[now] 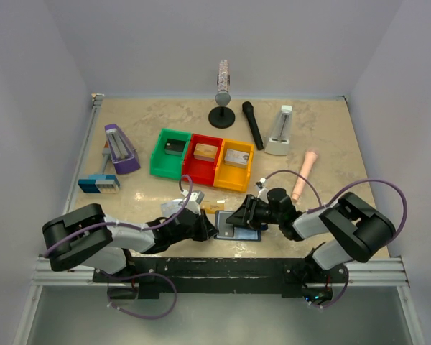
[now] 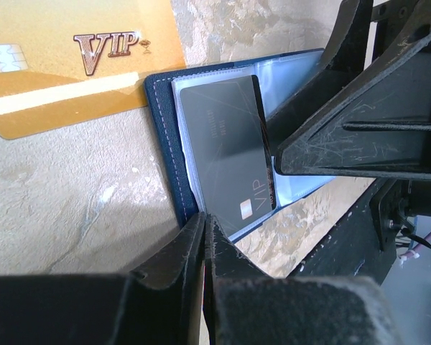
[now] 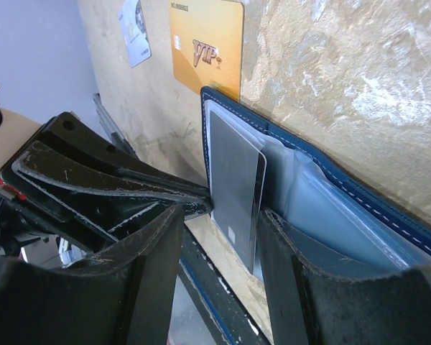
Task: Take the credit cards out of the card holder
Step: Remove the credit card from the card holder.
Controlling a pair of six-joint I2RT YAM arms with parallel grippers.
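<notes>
The navy card holder [image 2: 163, 136] lies open near the table's front edge [image 1: 248, 234], its pale lining [image 3: 323, 208] showing. A black credit card [image 2: 226, 144] sticks partly out of its slot [image 3: 233, 176]. My left gripper [image 2: 205, 219] is shut at the holder's left edge. My right gripper [image 3: 223, 215] is open [image 1: 240, 215]; one of its fingers [image 3: 302, 287] rests on the holder's other half. A gold credit card [image 2: 79, 61] lies flat on the table beyond the holder [image 1: 215, 208]. A silvery card [image 3: 134, 32] lies further off.
Green [image 1: 169, 152], red [image 1: 205, 157] and yellow [image 1: 235, 164] bins stand in a row mid-table. Around them are a black microphone [image 1: 253, 123], a round stand [image 1: 222, 108], a purple metronome [image 1: 121, 149], a white one [image 1: 280, 131], a blue-and-white gadget [image 1: 99, 184] and a pink handle [image 1: 304, 174].
</notes>
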